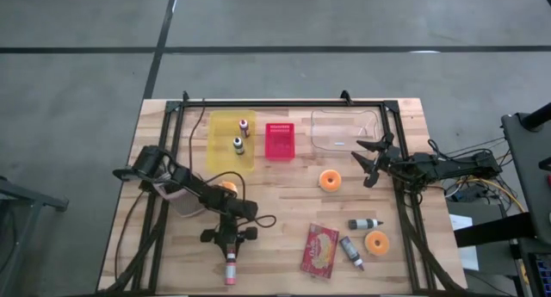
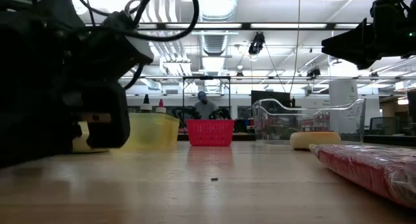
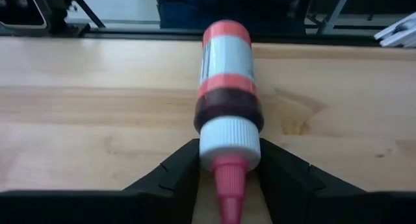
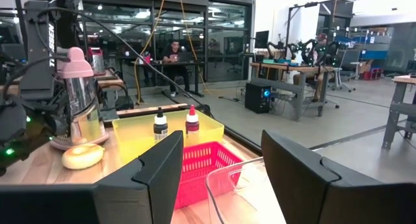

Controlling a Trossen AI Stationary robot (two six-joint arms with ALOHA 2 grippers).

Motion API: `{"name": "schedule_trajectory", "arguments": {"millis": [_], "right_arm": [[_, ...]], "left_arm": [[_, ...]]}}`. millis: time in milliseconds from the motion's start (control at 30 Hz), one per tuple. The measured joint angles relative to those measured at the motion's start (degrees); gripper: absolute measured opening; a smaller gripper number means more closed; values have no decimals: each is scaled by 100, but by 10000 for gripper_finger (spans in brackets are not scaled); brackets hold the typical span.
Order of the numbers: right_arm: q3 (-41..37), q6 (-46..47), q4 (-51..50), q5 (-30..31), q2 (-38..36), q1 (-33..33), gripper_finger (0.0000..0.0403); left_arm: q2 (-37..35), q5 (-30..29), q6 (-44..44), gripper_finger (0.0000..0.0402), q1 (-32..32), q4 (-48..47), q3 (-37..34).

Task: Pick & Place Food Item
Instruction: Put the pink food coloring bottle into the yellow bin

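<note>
A sauce bottle with a white label, red bands, a white cap and a pink nozzle lies on its side near the table's near edge, nozzle toward my left gripper. In the left wrist view the bottle lies lengthwise ahead of my left gripper, which is still part open around its cap. My right gripper is open and empty at the right, just near of the clear container. It also shows in its own wrist view. My left gripper has the bottle's white cap between its two fingers, one on each side. The fingers come level from the table's far side and lie along the bottle, the nozzle pointing back between them. The bottle lies on the table.
A yellow bin holding two small bottles, a red basket and the clear container stand along the far side. Two orange rings, a red packet and two dark tubes lie right of centre.
</note>
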Motion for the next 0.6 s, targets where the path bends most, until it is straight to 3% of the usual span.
{"name": "schedule_trajectory", "arguments": {"millis": [600], "right_arm": [[2, 0, 2, 0, 0, 0, 203]], "left_arm": [[57, 133, -263, 147, 23, 260, 37]]}}
